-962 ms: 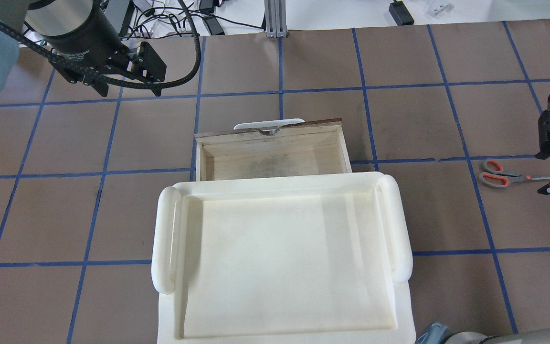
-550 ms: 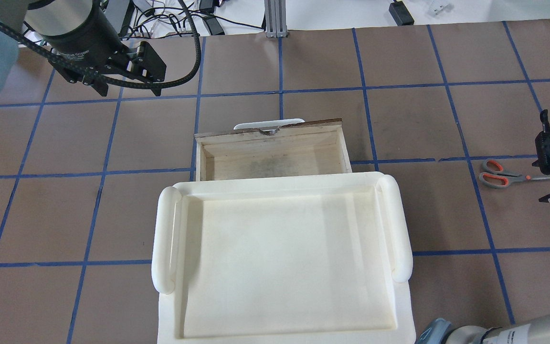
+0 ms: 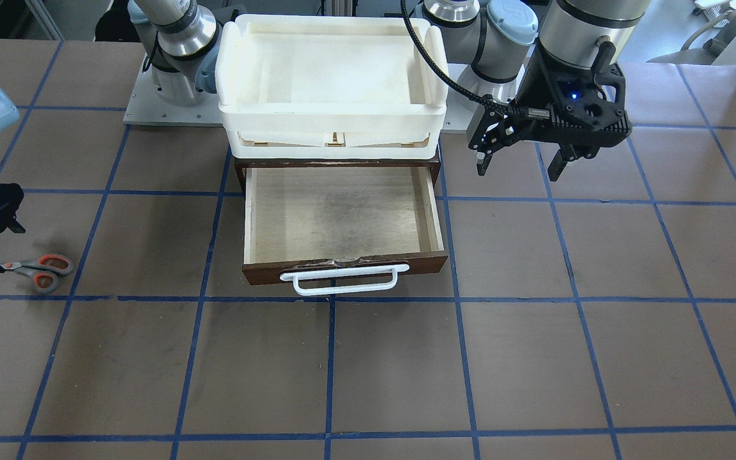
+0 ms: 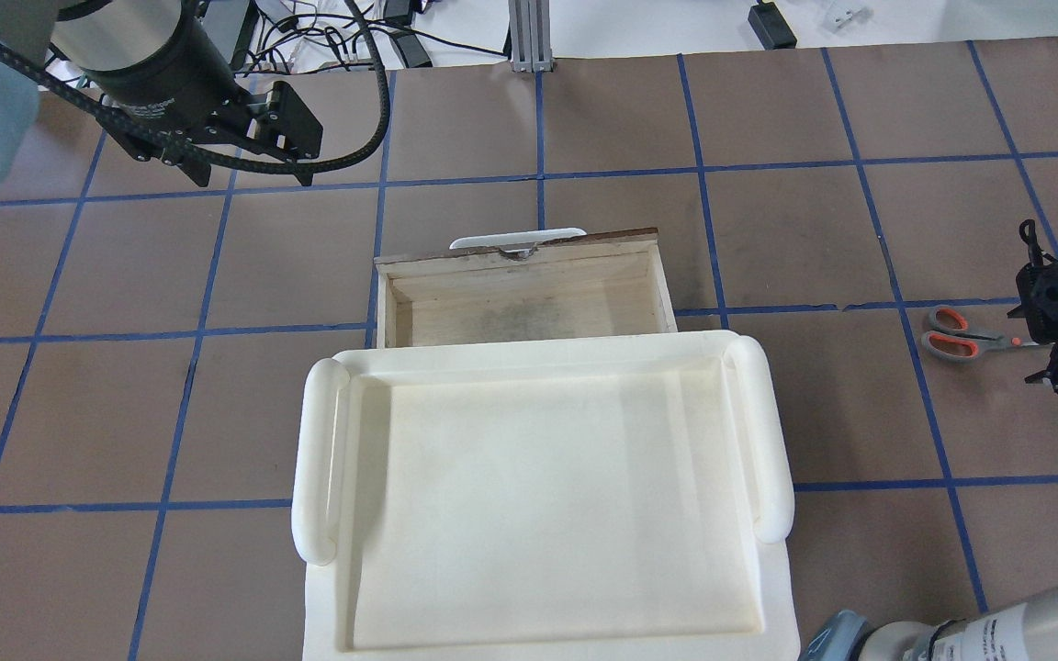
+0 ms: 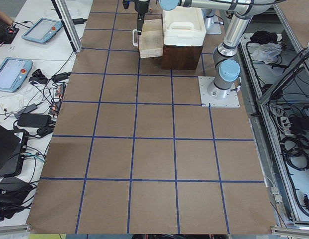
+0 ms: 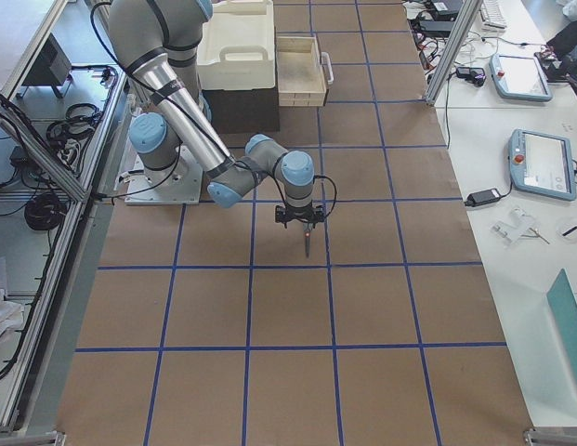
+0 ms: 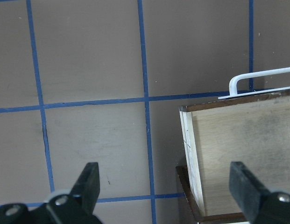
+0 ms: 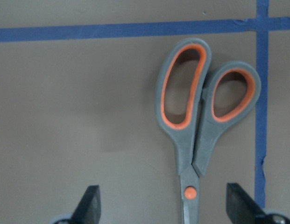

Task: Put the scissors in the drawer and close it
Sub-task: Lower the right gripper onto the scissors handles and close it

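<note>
1. Two claws in view, both spread, neither clamped on anything.
2. Right claw (image 8: 164, 207): lower and tighter over the scissors (image 4: 956, 335) than a second ago, well off the drawer's (image 3: 342, 217) right side. Fingers (image 8: 91, 203) set either side of the pivot, no contact visible yet.
3. Scissors: flat on the counter (image 3: 534, 358), blades shut, same spot as a second ago. Handles pointing toward the drawer, well apart from it.
4. Meaning for the task: approach looks nearly done, grasp not yet made. Pinch near the pivot probably next, then a carry across to the drawer.
5. Left claw (image 3: 519, 166): held high off the drawer's left side, same place as a second ago, touching nothing. Probably waiting to push the drawer front shut.
6. Drawer: pulled out, nothing inside, pale floor bare apart from a dark smudge. White handle (image 3: 342, 280) on the side away from the robot, chip in the front's top edge just above it.
7. White tray (image 3: 329, 121): sits over the drawer's back end, nothing in it either.
</note>
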You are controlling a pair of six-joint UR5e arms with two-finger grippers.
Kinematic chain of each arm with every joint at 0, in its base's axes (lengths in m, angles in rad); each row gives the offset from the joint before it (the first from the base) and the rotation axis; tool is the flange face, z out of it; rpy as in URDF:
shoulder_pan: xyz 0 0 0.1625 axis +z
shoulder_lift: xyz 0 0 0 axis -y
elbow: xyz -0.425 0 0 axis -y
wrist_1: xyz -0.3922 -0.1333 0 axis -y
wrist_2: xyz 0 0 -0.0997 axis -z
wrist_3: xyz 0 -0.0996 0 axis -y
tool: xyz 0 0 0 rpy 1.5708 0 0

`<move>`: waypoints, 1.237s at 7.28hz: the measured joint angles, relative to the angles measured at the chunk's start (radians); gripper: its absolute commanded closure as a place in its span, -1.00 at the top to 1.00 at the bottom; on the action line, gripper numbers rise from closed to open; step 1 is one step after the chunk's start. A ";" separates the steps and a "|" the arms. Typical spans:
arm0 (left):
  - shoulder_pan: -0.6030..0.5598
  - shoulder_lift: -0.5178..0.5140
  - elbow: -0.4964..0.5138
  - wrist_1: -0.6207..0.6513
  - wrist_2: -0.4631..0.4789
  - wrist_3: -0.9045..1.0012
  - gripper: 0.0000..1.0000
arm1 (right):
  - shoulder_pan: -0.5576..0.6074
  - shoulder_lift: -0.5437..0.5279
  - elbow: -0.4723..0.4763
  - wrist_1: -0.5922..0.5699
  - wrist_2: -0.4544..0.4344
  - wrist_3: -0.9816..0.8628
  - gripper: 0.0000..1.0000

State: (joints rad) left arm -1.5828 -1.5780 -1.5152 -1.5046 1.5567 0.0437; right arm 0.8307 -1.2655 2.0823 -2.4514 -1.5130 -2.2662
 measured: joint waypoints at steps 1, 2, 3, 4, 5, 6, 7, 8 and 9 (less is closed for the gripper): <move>0.000 -0.001 0.000 0.000 0.000 0.000 1.00 | 0.003 0.017 0.000 -0.020 0.001 0.004 0.80; 0.000 -0.001 0.000 0.001 0.000 -0.001 1.00 | 0.007 0.025 0.001 -0.028 0.001 0.009 0.80; 0.000 0.001 0.000 0.001 0.000 -0.001 1.00 | 0.009 0.029 0.002 -0.031 0.000 0.011 0.78; 0.000 0.002 0.000 0.001 0.000 0.000 1.00 | 0.009 0.031 0.002 -0.032 -0.001 0.011 0.74; 0.000 0.002 -0.001 0.001 0.000 0.000 1.00 | 0.011 0.031 0.003 -0.031 -0.001 0.012 0.73; 0.000 0.002 -0.003 0.001 0.000 0.000 1.00 | 0.014 0.032 0.003 -0.030 0.000 0.013 0.73; 0.000 0.000 -0.004 0.001 -0.001 -0.001 1.00 | 0.021 0.033 0.003 -0.029 0.000 0.014 0.71; 0.000 0.000 -0.004 0.001 -0.001 -0.001 1.00 | 0.027 0.034 0.002 -0.028 0.000 0.014 0.64; 0.000 0.001 -0.005 0.001 -0.001 -0.001 1.00 | 0.030 0.034 0.002 -0.027 0.000 0.014 0.59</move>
State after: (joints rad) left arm -1.5830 -1.5773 -1.5201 -1.5033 1.5555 0.0423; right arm 0.8605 -1.2311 2.0840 -2.4788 -1.5125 -2.2523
